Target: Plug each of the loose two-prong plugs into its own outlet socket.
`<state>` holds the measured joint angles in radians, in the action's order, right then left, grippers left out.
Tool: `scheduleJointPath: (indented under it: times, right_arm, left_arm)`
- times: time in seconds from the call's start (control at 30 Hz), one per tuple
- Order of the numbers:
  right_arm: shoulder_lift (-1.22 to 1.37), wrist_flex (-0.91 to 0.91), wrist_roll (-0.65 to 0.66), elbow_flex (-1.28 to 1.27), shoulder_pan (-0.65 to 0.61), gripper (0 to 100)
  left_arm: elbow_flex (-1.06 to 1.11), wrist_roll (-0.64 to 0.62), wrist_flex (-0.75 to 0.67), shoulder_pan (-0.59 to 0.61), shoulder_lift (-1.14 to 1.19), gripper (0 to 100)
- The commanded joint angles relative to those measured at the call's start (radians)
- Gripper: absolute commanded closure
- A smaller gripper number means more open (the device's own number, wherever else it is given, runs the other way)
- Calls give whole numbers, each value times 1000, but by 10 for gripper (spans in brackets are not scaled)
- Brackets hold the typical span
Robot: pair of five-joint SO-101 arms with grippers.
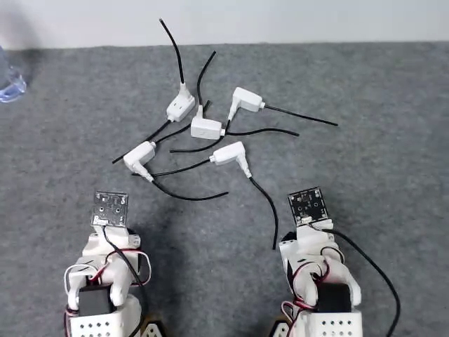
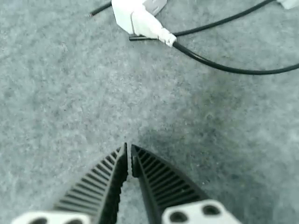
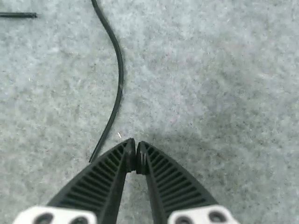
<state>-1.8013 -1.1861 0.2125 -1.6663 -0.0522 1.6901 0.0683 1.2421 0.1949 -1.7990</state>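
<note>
Plugs (image 1: 206,128), five white plastic ones with thin black cords (image 3: 121,74), lie in a loose bunch on the grey fuzzy carpet (image 1: 365,168), out in front of both arms. The left gripper (image 2: 129,151) and the right gripper (image 3: 136,147) are both pinched together, holding nothing.

Right tool (image 3: 136,156) closed over grey carpet (image 3: 210,70); black cable (image 3: 117,79) beside.

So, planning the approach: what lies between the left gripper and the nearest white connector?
Left wrist view: bare carpet from left gripper to white connector, where a black cable runs.
</note>
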Motion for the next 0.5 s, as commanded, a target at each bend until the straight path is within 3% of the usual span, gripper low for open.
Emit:
scheduleJointPath:
  times: [0.0,0.27,0.37,0.47]
  right_arm:
    - [-13,-7,-8,-17,-5,987]
    - [-13,-47,-31,-17,-21,990]
    - [-13,-13,-221,-17,-13,990]
    - [-12,-2,-483,-17,35,991]
  left_arm:
    - [-7,-15,15,-5,-14,988]
    - [-7,-17,15,-3,-14,988]
    - [-7,-23,15,-5,-14,988]
    - [-7,-129,14,-5,-14,988]
